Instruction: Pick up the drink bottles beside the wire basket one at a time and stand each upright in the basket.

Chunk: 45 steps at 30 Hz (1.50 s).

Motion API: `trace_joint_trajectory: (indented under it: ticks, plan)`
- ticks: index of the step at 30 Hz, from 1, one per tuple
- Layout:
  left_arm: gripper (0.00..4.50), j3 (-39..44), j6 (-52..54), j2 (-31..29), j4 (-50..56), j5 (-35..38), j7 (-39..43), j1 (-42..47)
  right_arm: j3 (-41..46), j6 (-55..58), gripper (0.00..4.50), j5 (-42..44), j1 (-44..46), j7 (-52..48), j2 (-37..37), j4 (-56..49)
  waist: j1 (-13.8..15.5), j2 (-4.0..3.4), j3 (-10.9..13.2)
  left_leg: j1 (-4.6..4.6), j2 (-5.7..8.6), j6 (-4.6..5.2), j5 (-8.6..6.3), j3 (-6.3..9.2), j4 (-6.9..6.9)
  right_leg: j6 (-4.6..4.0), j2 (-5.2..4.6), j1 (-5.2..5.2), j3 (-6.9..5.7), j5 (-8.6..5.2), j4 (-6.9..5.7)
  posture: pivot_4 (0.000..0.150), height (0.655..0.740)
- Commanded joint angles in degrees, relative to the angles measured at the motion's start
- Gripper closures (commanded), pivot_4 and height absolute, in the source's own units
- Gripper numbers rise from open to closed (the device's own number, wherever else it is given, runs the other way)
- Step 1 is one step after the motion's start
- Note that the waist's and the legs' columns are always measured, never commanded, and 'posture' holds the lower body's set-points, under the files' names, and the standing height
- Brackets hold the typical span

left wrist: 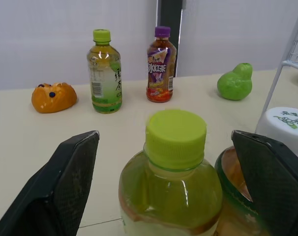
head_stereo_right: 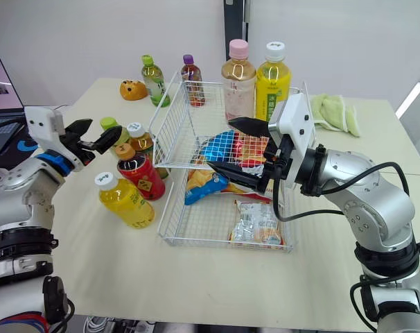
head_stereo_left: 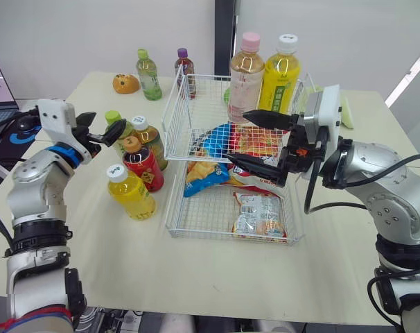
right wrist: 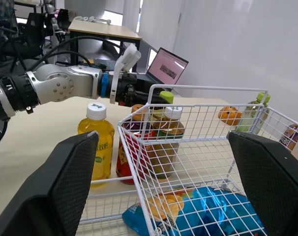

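A: Cream table (head_stereo_left: pixel 196 277), basket (head_stereo_left: pixel 175 118) mid-table. Progress?
B: Two stood bottles (head_stereo_left: pixel 246 76) inside. Four loose bottles (head_stereo_left: pixel 130 194) wait on its left-edge side. Left gripper (head_stereo_left: pixel 101 128) fingers apart, either side of green-cap bottle (left wrist: pixel 174 167), unclamped. Right gripper (head_stereo_left: pixel 236 136) fingers apart, empty, over basket.

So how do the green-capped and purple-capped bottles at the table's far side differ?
The green-capped bottle holds pale yellow-green drink behind a white and green label; the purple-capped bottle holds dark reddish drink, with a purple and orange label. Both stand upright on the table, capped, apart from each other.
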<state>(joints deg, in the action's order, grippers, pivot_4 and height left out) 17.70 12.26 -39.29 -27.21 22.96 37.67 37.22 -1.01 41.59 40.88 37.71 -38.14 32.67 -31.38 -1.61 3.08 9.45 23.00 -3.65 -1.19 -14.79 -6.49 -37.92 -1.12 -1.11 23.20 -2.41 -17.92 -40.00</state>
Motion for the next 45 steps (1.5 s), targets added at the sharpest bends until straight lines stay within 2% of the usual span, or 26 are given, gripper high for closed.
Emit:
trace_joint_trajectory:
  ticks: [1, 8, 9, 11, 19, 25, 30, 36, 40, 45]
  plan:
    - [0.03, 0.1, -4.1, 0.0, -2.5, -1.6, 0.2, 3.2, 2.1, -0.1, 0.00, 0.9, 0.7, 0.9, 0.5, -2.3, 0.0, 0.00, 0.0, 0.00, 0.00, 0.00, 0.00, 0.00, 0.00, 0.00, 0.00, 0.00, 0.00, 0.00, 0.00, 0.150, 0.7400]
    - [0.03, 0.0, -7.8, 0.4, -9.6, -3.3, 0.9, 7.1, 2.5, 0.2, 0.00, 1.4, 0.7, 1.9, 1.0, -2.6, 0.1, 0.00, 0.0, 0.00, 0.01, 0.00, 0.00, -0.01, -0.01, 0.00, 0.00, 0.00, 0.00, 0.00, 0.00, 0.150, 0.7400]
    - [0.20, -0.1, -8.1, 0.5, -10.4, -3.4, 1.2, 7.6, 2.5, 0.2, 0.00, 1.3, 0.8, 1.8, 1.1, -2.6, 0.0, 0.00, 0.0, 0.00, 0.00, 0.00, 0.00, -0.01, -0.01, 0.00, 0.00, 0.00, 0.00, 0.00, 0.00, 0.150, 0.7400]
    - [0.61, -0.5, -8.3, 0.4, -11.8, -4.0, 1.1, 8.1, 2.6, 0.2, 0.00, 1.5, 0.8, 1.9, 1.3, -2.5, 0.0, 0.00, 0.0, 0.00, 0.00, 0.00, 0.00, -0.01, -0.01, 0.00, 0.00, 0.00, 0.00, 0.00, -0.01, 0.150, 0.7400]
    - [3.10, -0.4, -10.7, 1.3, -14.7, -4.0, 2.9, 9.2, 2.2, -0.1, 0.00, 1.1, 0.5, 2.5, 1.2, -2.6, 0.0, 0.01, 0.0, -0.01, 0.00, 0.00, 0.01, -0.02, -0.03, 0.00, 0.00, 0.00, 0.00, 0.00, -0.03, 0.150, 0.7400]
    - [3.14, 1.2, -8.4, 0.3, -11.2, -2.3, 3.6, 8.0, 2.1, -0.3, 0.00, 1.0, 1.3, 2.0, 1.4, -2.1, 0.0, 0.01, 0.0, -0.01, 0.00, 0.00, 0.01, -0.01, -0.04, 0.00, 0.00, 0.00, 0.00, 0.00, -0.05, 0.150, 0.7400]
    - [3.14, 3.1, -0.9, -5.9, -4.0, 1.2, 8.4, 7.8, 2.3, -0.7, 0.00, 0.8, 1.1, 1.5, 1.7, -1.8, -0.3, 0.02, 0.0, 0.01, -0.02, -0.01, 0.01, -0.02, -0.03, 0.00, 0.01, 0.05, 0.00, 0.00, -0.05, 0.150, 0.7400]
    - [3.14, 4.1, 10.0, -16.4, -0.1, 6.3, 17.9, 12.3, 2.0, -2.2, 0.00, 0.1, 2.0, 0.5, 1.5, 0.0, 0.0, 0.09, 0.1, 0.08, -0.01, -0.01, 0.01, -0.01, -0.05, 0.00, 0.02, 0.08, -0.02, 0.00, 0.00, 0.150, 0.7400]
    - [3.14, 2.3, 16.3, -21.1, -0.3, 8.3, 23.1, 19.8, 1.9, -3.4, 0.00, -0.7, 2.3, 0.0, 1.4, 0.9, 0.1, 0.09, 0.1, 0.10, 0.01, -0.01, 0.01, 0.01, -0.07, 0.01, 0.02, 0.08, -0.03, -0.01, 0.00, 0.150, 0.7400]
    - [3.14, -2.4, 23.1, -21.1, -0.3, 8.6, 27.6, 33.1, 1.9, -3.5, 0.00, -1.1, 2.2, -0.4, 1.4, 0.9, 0.7, 0.10, 0.1, 0.18, 0.05, 0.00, 0.01, 0.07, -0.15, 0.02, 0.02, 0.08, -0.09, -0.01, 0.00, 0.150, 0.7400]
